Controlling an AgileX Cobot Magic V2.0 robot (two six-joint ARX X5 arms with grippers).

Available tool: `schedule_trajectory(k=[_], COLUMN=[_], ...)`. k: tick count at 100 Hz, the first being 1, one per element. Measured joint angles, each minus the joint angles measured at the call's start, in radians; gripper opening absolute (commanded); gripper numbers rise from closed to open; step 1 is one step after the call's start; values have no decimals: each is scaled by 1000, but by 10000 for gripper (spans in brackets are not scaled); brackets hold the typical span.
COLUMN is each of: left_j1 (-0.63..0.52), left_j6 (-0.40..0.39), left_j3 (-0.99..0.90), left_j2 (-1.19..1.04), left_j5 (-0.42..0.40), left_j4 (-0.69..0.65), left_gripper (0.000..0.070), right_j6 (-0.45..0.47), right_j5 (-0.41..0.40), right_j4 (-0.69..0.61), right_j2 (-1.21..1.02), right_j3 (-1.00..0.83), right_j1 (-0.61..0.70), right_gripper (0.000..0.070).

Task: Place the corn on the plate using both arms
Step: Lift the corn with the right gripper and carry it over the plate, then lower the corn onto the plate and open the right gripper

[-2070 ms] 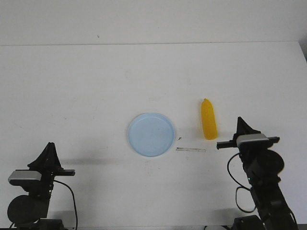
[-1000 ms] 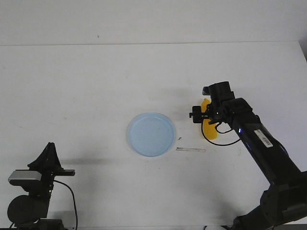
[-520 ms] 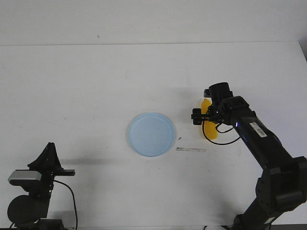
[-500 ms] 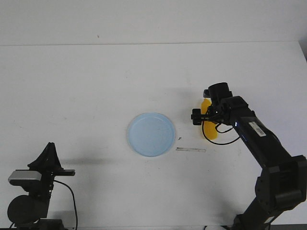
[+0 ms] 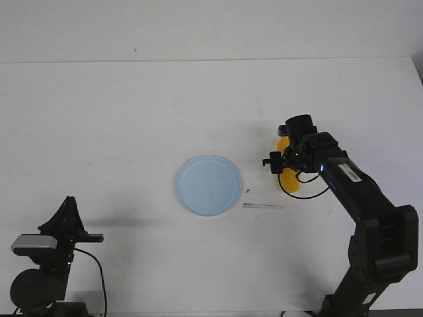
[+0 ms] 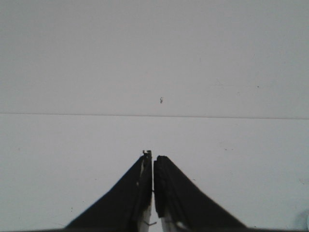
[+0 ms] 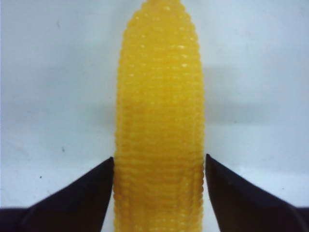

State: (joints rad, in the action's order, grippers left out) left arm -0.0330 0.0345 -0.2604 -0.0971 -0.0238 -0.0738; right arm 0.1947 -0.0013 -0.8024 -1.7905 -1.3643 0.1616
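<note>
The yellow corn lies on the white table just right of the pale blue plate, its tapered end pointing away from me. My right gripper is down over the corn's middle and hides most of it. In the right wrist view the corn fills the gap between the two black fingers, which press against its sides; the gripper is shut on it. The plate holds nothing. My left gripper is parked at the near left, shut and empty, its fingertips together.
A thin pale strip and a small dark speck lie on the table between the plate and the corn. The table's far edge meets a white wall.
My right arm came up from its parked place at the near right, reached out over the corn, lowered onto it and drew its fingers in against the corn's sides. The left arm stayed still.
</note>
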Motion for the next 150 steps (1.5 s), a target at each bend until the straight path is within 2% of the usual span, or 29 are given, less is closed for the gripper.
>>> schedule_trajectory(k=[11,57,67,84,94,119,150], left_j1=[0,0,0,0,0,0,0], left_j6=[0,0,0,0,0,0,0], left_j3=[0,0,0,0,0,0,0], left_j2=[0,0,0,0,0,0,0], left_j5=[0,0,0,0,0,0,0], left_j4=[0,0,0,0,0,2,8], left_gripper=[1,1,1,1,1,1,1], right_j6=[-4,-5,-5,-1,23,65,110], right_j5=[0,-10,-66,-262,-338,-359,-362], right_j4=[0,-8,2,30,35,66,114], right_j2=[0,9,45,69,69,63,-36], right_j3=[0,-35,-49,-64,-63,-63,-63], right_j1=[0,3,23,108,164,297,370], right_gripper=[299,300,300,300,300,300,300])
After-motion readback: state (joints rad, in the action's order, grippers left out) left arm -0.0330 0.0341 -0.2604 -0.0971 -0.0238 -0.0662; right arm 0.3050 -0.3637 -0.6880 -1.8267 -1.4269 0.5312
